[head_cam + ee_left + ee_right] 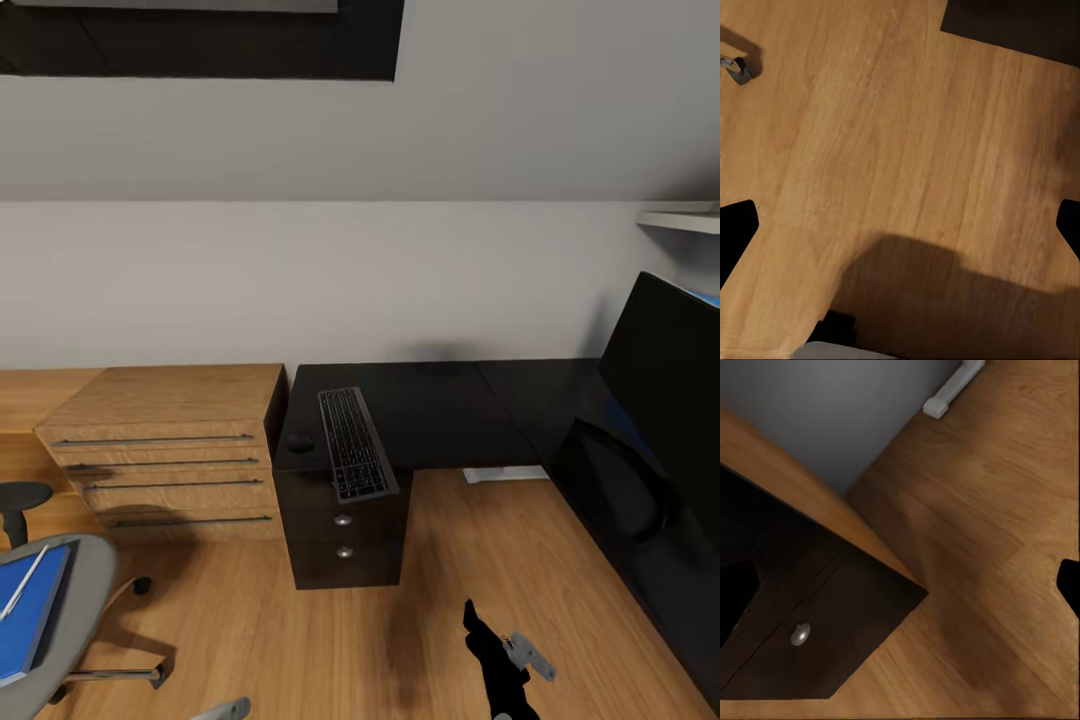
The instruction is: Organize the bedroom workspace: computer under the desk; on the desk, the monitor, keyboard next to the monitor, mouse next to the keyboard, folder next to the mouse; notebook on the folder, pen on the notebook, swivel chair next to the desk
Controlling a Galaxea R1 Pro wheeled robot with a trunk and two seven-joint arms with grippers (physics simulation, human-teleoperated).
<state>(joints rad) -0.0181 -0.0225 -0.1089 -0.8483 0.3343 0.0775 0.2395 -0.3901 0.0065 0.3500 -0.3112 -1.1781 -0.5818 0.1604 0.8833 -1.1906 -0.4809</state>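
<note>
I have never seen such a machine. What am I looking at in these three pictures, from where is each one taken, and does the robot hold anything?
These are simulator renders of a wheeled robot with two arms. The big picture comes from a camera on its head, looking down into a bedroom. There you see the desk with its glossy black top; on it lie the keyboard, which sticks out over the front edge, and the small black mouse. The monitor stands at the right. At the lower left is the swivel chair, with the blue folder and the pen on its seat. A light-wood cabinet stands beside the desk.

The other two pictures come from cameras near each gripper. The left one looks at the wood floor; the right one sees the drawer unit. The fingers at the edges stand wide apart; nothing is held.
</note>
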